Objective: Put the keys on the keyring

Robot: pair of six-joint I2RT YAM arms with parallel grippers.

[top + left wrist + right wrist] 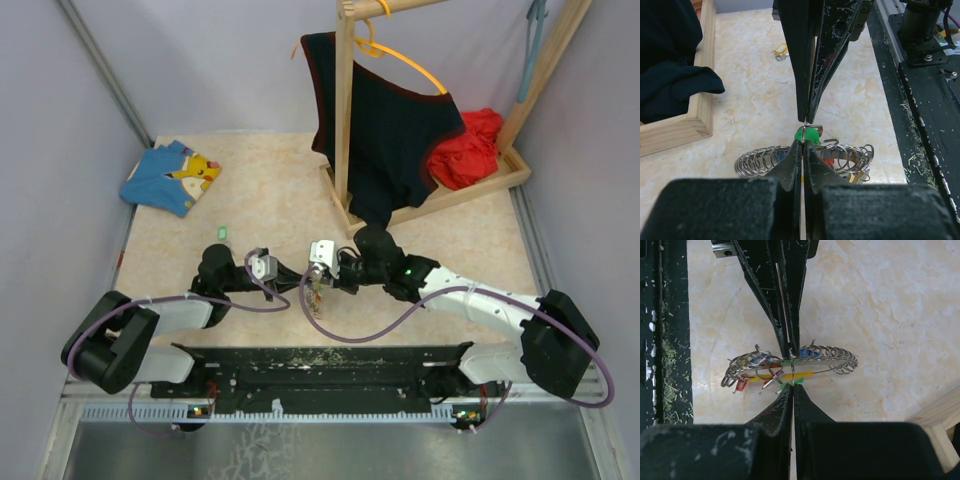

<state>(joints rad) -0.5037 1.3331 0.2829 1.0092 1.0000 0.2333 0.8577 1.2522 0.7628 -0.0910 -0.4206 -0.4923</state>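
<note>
Both jaws shut at green key (pixel 807 134), keyring (pixel 760 161).

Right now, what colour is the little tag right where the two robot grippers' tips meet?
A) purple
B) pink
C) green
C: in the left wrist view a green tag sits just where the shut left gripper meets the shut right gripper, above the keyring.

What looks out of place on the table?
A small green piece, maybe a key, lies alone on the table, away from the keyring. A red cloth is crumpled in the wooden rack.
</note>
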